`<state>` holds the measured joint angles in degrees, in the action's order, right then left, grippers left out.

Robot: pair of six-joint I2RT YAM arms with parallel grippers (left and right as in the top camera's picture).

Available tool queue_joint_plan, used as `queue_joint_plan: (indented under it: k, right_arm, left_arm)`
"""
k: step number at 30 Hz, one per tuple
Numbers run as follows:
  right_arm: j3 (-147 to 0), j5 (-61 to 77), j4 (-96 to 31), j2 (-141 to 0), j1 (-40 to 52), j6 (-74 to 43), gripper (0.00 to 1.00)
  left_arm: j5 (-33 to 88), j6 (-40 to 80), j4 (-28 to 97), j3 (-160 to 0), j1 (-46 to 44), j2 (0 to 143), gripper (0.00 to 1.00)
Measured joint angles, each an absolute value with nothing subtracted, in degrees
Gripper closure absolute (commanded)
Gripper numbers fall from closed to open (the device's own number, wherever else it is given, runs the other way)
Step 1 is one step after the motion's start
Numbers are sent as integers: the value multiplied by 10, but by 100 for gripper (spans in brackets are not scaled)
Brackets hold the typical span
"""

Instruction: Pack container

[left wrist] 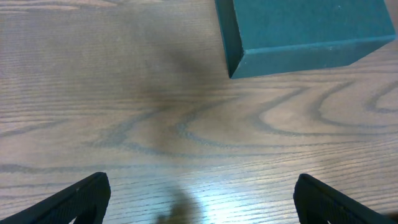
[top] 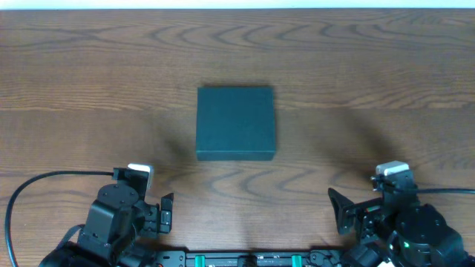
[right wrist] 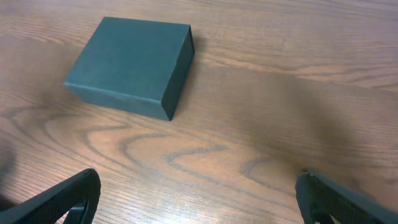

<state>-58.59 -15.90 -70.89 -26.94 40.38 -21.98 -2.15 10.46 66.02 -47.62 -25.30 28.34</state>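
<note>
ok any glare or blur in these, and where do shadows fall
overhead: soft even light, no glare, box sharp, faint smudgy shadows on the table either side of it; left wrist: pale sheen on the wood near the bottom edge, dim shadow patch left of the box; right wrist: broad dim shadow right of the box, no glare

Container (top: 236, 122): flat on the table (top: 74, 74), square to its edges.
Left gripper (top: 166, 211): in front of the container and off to its left, well apart from it.
Right gripper (top: 338, 211): in front of the container, off to its right, equally clear of it.
</note>
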Motion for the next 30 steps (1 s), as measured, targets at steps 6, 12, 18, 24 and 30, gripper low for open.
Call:
queue_joint_plan:
  k: [6,12,18,24,30]
  right_arm:
    - [-513,-98,-559,-228,280,-124,1]
    - [-348,-10,-567,-104,91,-55,1]
    - [-271,9,-592,-14,23,-41,1]
    - [-227,16,-597,-7,23,9,1]
    - [-206,16,-618,-7,23,42,1]
  left_arm:
    - [-22,105,660,-476,-253,283,5]
    - [-21,105,661,-476,-253,283,5]
    - [-22,105,661,-476,-253,283,5]
    - [-22,105,661,-476,-253,283,5]
    - [-22,105,661,-476,-253,283,5]
